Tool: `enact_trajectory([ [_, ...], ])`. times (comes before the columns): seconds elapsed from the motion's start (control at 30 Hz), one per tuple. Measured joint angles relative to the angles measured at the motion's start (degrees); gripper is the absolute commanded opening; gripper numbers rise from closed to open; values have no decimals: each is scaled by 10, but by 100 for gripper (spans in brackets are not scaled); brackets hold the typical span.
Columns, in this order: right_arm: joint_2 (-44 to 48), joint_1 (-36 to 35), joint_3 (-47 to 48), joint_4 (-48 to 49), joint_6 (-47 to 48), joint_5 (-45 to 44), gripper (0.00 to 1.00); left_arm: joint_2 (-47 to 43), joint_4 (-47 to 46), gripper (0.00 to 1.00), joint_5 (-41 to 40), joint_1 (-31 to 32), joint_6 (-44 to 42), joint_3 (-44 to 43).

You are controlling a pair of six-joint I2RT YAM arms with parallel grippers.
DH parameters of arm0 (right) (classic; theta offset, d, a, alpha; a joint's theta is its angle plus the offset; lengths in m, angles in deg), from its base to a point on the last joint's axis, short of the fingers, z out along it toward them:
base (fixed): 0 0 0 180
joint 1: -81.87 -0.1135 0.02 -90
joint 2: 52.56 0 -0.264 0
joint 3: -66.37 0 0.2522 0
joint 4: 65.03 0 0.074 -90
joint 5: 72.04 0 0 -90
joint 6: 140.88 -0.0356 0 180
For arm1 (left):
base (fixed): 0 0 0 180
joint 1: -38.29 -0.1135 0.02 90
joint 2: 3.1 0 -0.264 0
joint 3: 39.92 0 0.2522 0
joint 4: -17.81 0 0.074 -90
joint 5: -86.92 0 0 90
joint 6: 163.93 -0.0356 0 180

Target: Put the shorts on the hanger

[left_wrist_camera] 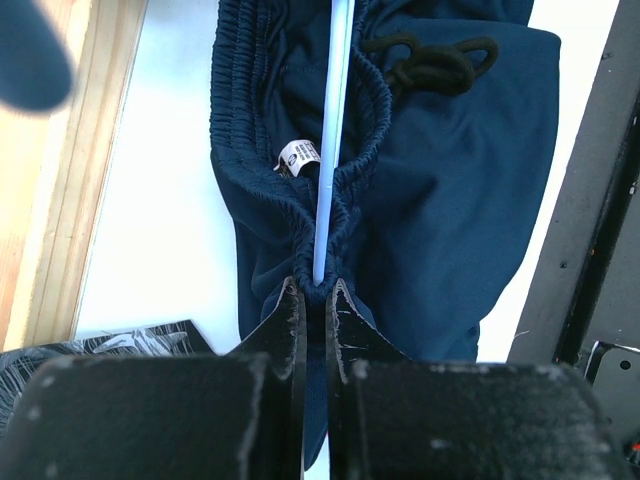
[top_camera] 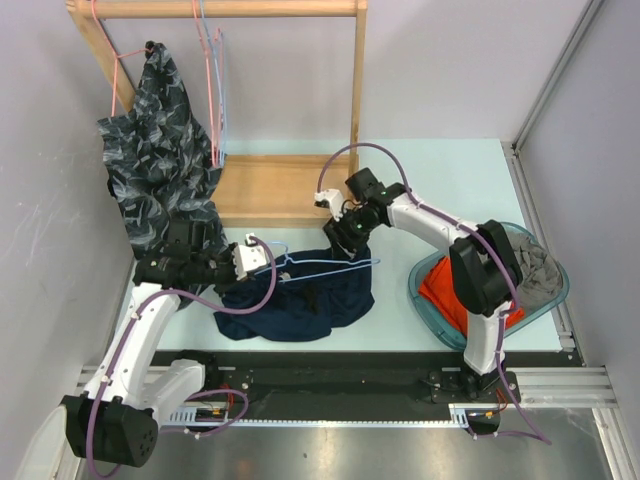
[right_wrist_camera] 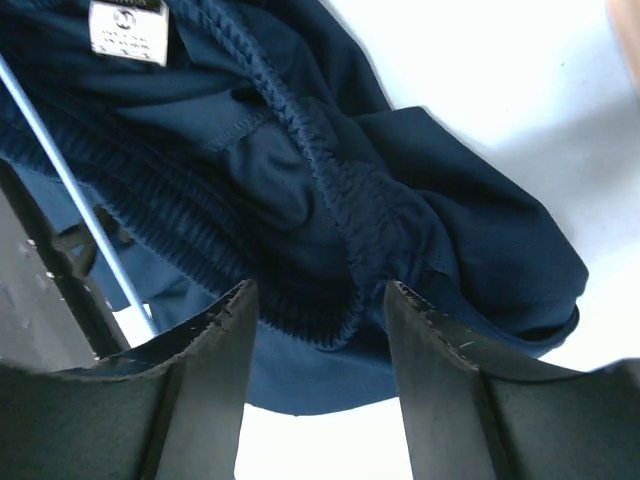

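Observation:
The navy-blue shorts (top_camera: 300, 297) lie bunched on the table between the arms. The thin light-blue hanger (top_camera: 325, 265) has only its left end in their elastic waistband. My left gripper (top_camera: 263, 265) is shut on the left end of the waistband; in the left wrist view the hanger rod (left_wrist_camera: 335, 120) comes out of the fabric (left_wrist_camera: 450, 200) right at the fingertips (left_wrist_camera: 318, 290), near the white label (left_wrist_camera: 298, 155). My right gripper (top_camera: 340, 238) is open at the shorts' right end; its jaws (right_wrist_camera: 320, 290) straddle the waistband (right_wrist_camera: 330, 180) and are closing. The rod (right_wrist_camera: 70, 190) shows at the left.
A wooden rack (top_camera: 270, 190) stands at the back left with a leaf-print garment (top_camera: 160, 150) and pink hangers (top_camera: 208, 70). A teal basin (top_camera: 416, 290) at the right holds an orange garment (top_camera: 445, 285) and a grey one (top_camera: 540, 270). A black rail (top_camera: 350, 365) runs along the near edge.

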Motion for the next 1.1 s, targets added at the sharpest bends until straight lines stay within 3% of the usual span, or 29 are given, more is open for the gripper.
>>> enact_trajectory([
  [0.13,-9,-1,-5,0,1,-11,5,1,0,0,-4,0,2,0],
  [0.17,-11,2,-7,0,-2,-14,0,1,0,0,-6,0,2,0],
  [0.87,101,116,-35,-77,19,-20,0,88,-43,0,-17,-51,-1,-8],
  [1.1,139,107,-36,-84,30,-10,0,118,-41,0,-18,-37,-6,-44],
])
